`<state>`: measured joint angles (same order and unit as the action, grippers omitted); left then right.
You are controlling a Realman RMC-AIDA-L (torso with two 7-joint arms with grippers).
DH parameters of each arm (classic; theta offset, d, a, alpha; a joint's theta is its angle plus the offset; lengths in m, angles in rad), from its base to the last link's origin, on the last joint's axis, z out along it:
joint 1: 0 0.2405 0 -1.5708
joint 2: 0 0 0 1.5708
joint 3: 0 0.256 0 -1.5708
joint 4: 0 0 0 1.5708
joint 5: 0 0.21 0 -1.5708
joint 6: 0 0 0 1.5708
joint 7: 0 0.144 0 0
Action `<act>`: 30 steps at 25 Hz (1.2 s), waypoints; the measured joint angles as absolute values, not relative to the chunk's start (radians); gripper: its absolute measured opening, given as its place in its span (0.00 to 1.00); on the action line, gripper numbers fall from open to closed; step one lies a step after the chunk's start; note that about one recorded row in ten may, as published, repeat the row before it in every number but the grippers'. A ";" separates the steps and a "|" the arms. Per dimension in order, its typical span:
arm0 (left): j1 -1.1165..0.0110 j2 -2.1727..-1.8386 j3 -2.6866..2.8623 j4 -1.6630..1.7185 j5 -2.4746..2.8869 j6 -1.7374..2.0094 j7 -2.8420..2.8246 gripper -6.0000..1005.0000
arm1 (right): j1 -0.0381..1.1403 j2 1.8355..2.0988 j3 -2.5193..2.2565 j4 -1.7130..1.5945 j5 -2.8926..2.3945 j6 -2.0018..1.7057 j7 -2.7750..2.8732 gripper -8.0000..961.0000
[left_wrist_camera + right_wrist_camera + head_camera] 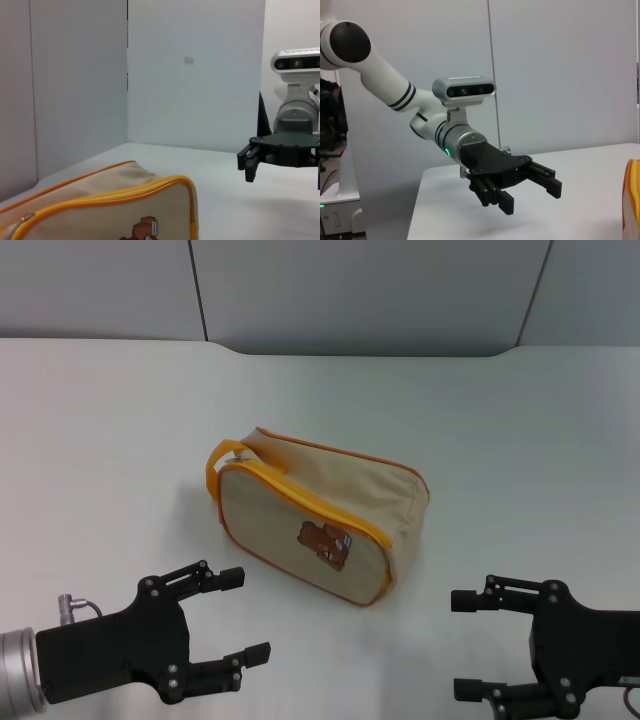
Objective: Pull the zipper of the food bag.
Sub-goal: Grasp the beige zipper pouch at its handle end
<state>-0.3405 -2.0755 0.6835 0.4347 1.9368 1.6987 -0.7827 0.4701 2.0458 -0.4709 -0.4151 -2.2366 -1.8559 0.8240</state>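
The food bag (pixel 320 515) is a boxy beige bag with orange trim and a brown bear patch (pixel 325 543), lying on the white table. Its zipper (pixel 300 495) runs as an orange-yellow strip along the rim, beside the orange loop strap (pixel 222 453). In the left wrist view the bag (pixel 95 210) fills the lower part, with the zipper (pixel 110 196) and a small silvery pull tab (pixel 26 217). My left gripper (pixel 245 615) is open and empty, near and left of the bag. My right gripper (pixel 463 645) is open and empty, near and right of it.
The white table (pixel 520 440) ends at grey wall panels (pixel 370 290) behind. The left wrist view shows my right gripper (pixel 283 172) farther off. The right wrist view shows my left gripper (pixel 530 197) and an edge of the bag (pixel 631 200).
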 joint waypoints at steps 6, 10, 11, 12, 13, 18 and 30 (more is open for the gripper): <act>-0.326 -2.076 0.652 0.389 1.837 1.625 -0.682 0.80 | 0.472 2.050 -0.471 -0.416 -2.237 -1.849 0.824 0.85; -0.348 -2.075 0.558 0.315 1.715 1.466 -0.581 0.78 | 0.471 2.051 -0.471 -0.416 -2.237 -1.839 0.823 0.85; -0.362 -2.076 0.554 0.308 1.706 1.444 -0.577 0.78 | 0.471 2.051 -0.471 -0.416 -2.237 -1.839 0.823 0.85; -0.362 -2.076 0.554 0.308 1.706 1.444 -0.577 0.77 | 0.471 2.051 -0.471 -0.416 -2.237 -1.839 0.823 0.85; -0.398 -2.076 0.553 0.288 1.696 1.388 -0.565 0.77 | 0.471 2.052 -0.471 -0.416 -2.237 -1.838 0.823 0.85; -0.489 -2.078 0.578 0.232 1.700 1.283 -0.549 0.75 | 0.471 2.052 -0.471 -0.416 -2.237 -1.838 0.823 0.85; -0.554 -2.080 0.573 0.135 1.700 1.210 -0.468 0.70 | 0.470 2.059 -0.469 -0.414 -2.235 -1.809 0.822 0.85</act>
